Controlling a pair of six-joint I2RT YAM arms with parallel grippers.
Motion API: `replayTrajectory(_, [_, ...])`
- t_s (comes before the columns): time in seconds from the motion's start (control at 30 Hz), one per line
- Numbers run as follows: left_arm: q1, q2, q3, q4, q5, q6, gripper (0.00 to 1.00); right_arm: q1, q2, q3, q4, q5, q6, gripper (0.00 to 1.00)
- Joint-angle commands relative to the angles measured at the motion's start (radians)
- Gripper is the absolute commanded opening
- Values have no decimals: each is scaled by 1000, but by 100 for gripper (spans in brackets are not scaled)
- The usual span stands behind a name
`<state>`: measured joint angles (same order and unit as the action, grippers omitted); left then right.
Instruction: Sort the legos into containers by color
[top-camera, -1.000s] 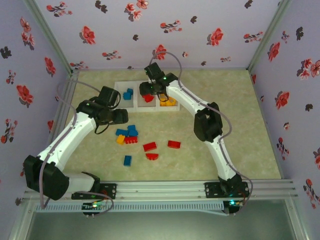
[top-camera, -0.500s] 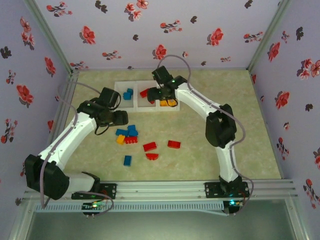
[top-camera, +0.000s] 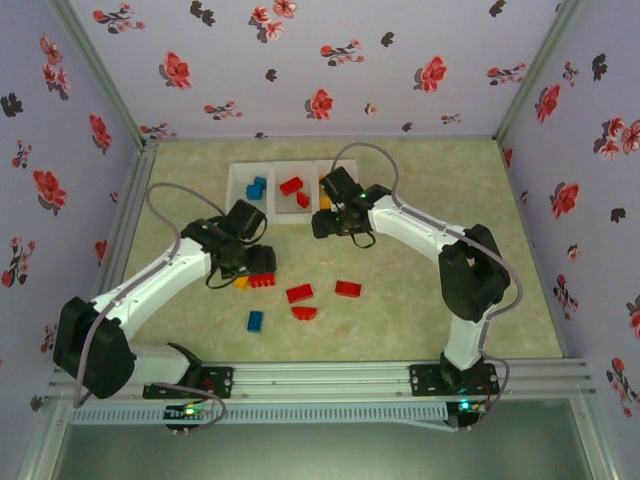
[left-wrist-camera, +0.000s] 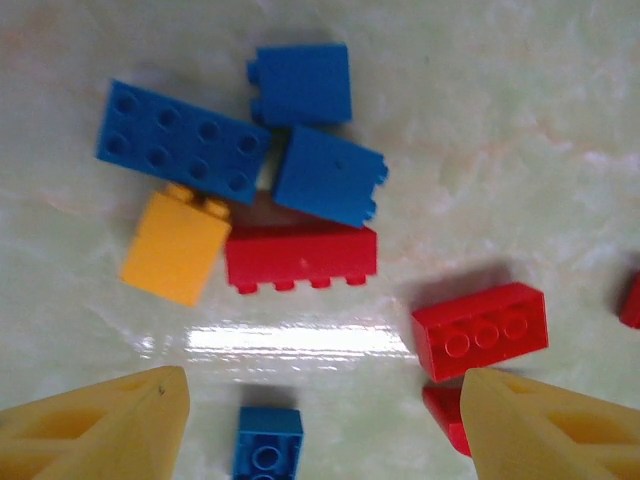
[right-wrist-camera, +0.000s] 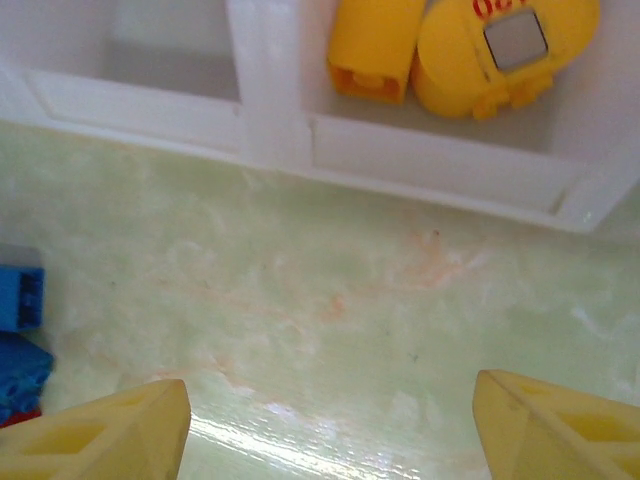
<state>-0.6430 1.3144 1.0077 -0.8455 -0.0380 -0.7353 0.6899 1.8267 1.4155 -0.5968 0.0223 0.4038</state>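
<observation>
Loose legos (left-wrist-camera: 300, 255) lie clustered on the table (left-wrist-camera: 520, 150) under the left gripper (left-wrist-camera: 325, 392), jaws apart, empty; yellow bricks (right-wrist-camera: 375, 45) sit in the containers (right-wrist-camera: 268, 100) beyond the right gripper (right-wrist-camera: 330, 400), likewise apart and empty

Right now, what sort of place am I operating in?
Probably a closed-in tabletop test booth, not a home: flower-print walls box in a pale marbled table, the arms bolt to a metal rail, and toy bricks lie near white bins.

Pointing downward, the left gripper (left-wrist-camera: 320, 400) and right gripper (right-wrist-camera: 330, 400) stand parted, empty.
</observation>
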Motion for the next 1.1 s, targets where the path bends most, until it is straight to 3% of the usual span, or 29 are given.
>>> replayTrajectory(0.0, [-66,14,-47,70,18,-159,73,6,-58,-53,44,-13,30,75])
replayTrajectory(0.53, [-277,318,68,160,94,-328,84,-37,-179,-241,30,80,81,76])
replayTrajectory(1.07, [-285,432,128,112,66,-365,85,-101,-241,-308,50,35,49,77])
